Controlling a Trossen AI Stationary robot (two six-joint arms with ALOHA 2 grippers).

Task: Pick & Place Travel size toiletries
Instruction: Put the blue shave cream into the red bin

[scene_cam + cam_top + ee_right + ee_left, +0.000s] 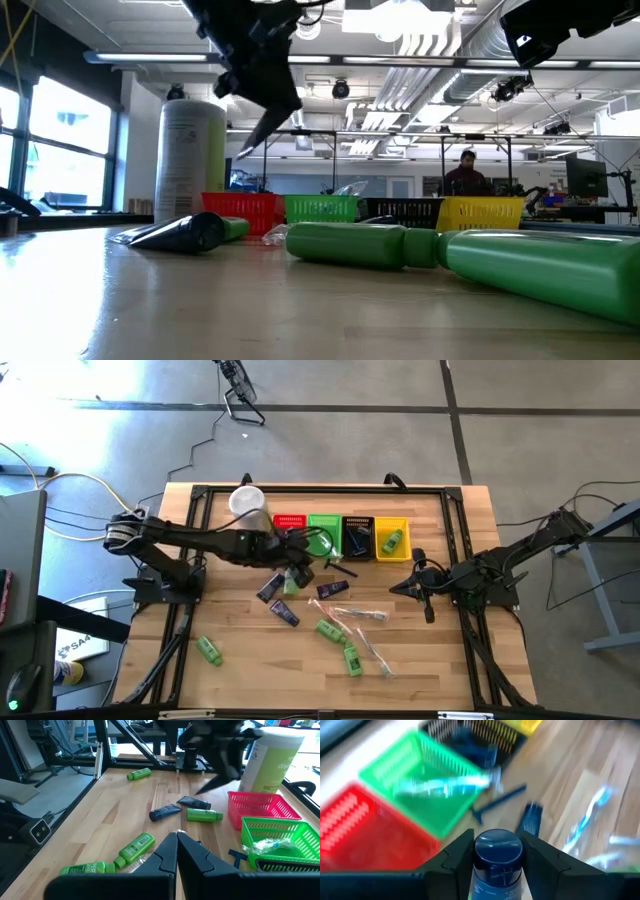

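Left gripper (497,865) pinching a navy tube (496,860).
Held above the table near the red basket (365,832); right gripper (176,851) pressed together, idle.

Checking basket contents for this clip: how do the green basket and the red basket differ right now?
The green basket holds a clear plastic-wrapped item; the red basket shows nothing inside. The red basket sits next to the tall white canister, at the end of the row; the green basket stands one place further along, between the red and black ones. Both are small, slotted plastic baskets of about the same size, standing upright in the same row.
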